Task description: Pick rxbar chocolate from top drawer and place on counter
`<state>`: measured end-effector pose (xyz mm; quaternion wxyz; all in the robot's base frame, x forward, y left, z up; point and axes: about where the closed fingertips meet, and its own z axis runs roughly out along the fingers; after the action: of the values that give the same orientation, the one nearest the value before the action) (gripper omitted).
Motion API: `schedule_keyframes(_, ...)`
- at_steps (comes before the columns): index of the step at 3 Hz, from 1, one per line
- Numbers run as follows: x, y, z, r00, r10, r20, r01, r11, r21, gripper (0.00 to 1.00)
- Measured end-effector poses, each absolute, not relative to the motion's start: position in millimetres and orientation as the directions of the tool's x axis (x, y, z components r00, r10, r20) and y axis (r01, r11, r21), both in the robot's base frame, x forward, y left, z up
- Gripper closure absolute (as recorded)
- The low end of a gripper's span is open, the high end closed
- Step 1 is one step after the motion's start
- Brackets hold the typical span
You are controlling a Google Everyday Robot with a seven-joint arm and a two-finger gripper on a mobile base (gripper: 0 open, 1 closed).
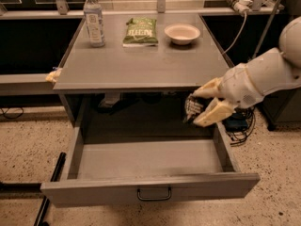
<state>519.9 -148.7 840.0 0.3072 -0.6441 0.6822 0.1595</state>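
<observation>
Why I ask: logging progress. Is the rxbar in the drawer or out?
Out: the gripper holds the rxbar above the drawer, right side.

Single arm point(268, 69) comes in from the right edge, made of white rounded links, with the forearm sloping down and to the left. Wrist point(242, 87) is a bulky white housing angled leftward. Gripper point(195, 109) points left, sitting just below the front right edge of the counter point(141, 65) and over the right rear part of the pulled-out top drawer point(150, 189), clear of its floor. Two cream fingers point(214, 113) sit one above the other in a narrow V. Jaws are clamped on the rxbar chocolate point(192, 106), which is held roughly upright between the tips.
</observation>
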Motion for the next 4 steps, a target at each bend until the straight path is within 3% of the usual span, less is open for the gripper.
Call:
schedule_keyframes(2, 570.5, -160.3, 930.9, 0.049, -0.751, -0.658, -0.914, 0.231, -0.332, 1.00)
schedule_keyframes(4, 651.3, -110.4, 885.4, 0.081, -0.822, -0.564, -0.940, 0.125, -0.317, 1.00)
